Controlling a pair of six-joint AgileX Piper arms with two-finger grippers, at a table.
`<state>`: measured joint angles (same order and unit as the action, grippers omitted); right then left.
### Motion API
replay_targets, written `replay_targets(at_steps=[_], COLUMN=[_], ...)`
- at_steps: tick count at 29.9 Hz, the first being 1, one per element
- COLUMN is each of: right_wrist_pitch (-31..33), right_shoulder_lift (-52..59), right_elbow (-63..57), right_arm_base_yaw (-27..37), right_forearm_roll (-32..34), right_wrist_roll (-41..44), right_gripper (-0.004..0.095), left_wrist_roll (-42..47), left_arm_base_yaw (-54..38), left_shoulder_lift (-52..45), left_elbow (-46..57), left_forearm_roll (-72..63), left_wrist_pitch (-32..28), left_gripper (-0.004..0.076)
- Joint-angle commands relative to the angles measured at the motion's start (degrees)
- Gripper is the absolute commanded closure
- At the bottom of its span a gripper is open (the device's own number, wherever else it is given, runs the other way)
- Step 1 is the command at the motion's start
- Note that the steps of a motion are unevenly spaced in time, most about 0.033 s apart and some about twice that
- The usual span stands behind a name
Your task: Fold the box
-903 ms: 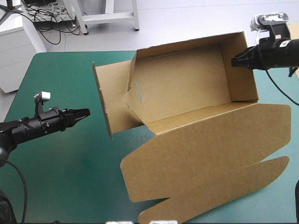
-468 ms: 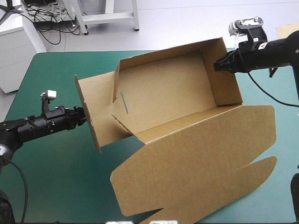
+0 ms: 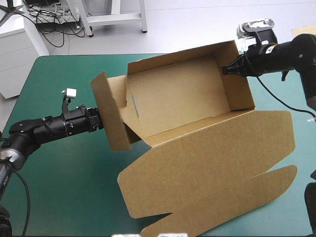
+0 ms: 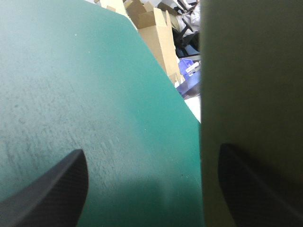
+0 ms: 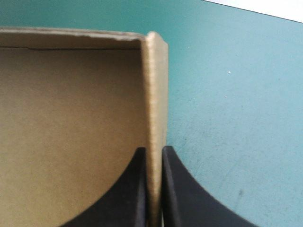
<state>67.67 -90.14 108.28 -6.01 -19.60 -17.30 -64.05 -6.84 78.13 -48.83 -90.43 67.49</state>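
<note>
The high view alone showed the whole brown box (image 3: 182,94): an open tray in the upper middle of the frame, set askew on the teal-green tabletop (image 3: 59,187), with its long lid (image 3: 212,163) lying flat toward the lower right and ending in two rounded lobes. The far wall and the right end wall stood raised, while the end flap (image 3: 111,116) at the left middle of the frame stood out from the tray. There the left gripper (image 3: 100,121) met the flap and its tips were hidden. Its own wrist view showed the black fingers wide apart, the flap's edge between them and close against one finger. The right gripper (image 3: 225,70) sat at the upper right, its grip too small to judge from above. The right wrist view showed it clamped on the end wall (image 5: 156,94) near a corner, with brown board on one side and bare cover on the other
</note>
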Motion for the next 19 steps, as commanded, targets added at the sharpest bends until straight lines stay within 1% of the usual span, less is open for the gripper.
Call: replay_targets(at_steps=[1,6,8,11,14,17,19], right_wrist_pitch=[-6.3,-11.4,-13.4,-16.1,-17.6,-18.5,-18.8], right_shoulder_lift=[1.9,1.9,1.9,1.9,1.9,1.9,1.9], right_elbow=[1.6,1.6,1.6,1.6,1.6,1.6,1.6], right_arm_base_yaw=[-3.2,-7.2,-9.3,-12.1,-14.2,-15.2,-15.2], right_forearm_roll=[3.7,4.2,6.9,13.4,17.5,19.6,19.6], right_wrist_roll=[3.7,6.4,8.5,12.8,16.0,18.0,18.6], right_gripper=[0.0921,0.0920,0.0920,0.0921,0.0920,0.0920,0.0920], left_wrist_roll=[-0.2,-0.2,-0.5,-0.7,-0.7,-1.1,-1.3], left_arm_base_yaw=[1.9,3.2,3.2,3.2,3.2,3.5,3.8], left_shoulder_lift=[-2.8,-2.8,-2.8,-2.8,-2.8,-2.8,-2.8], left_elbow=[-4.2,-6.8,-6.8,-6.8,-6.8,-6.8,-6.8], left_forearm_roll=[-5.3,-4.9,-5.5,-5.7,-5.9,-7.3,-8.4], left_wrist_pitch=[6.5,6.5,6.5,6.5,6.5,6.5,6.5], left_gripper=[0.0178,0.0178,0.0173,0.0162,0.0158,0.0158,0.0158])
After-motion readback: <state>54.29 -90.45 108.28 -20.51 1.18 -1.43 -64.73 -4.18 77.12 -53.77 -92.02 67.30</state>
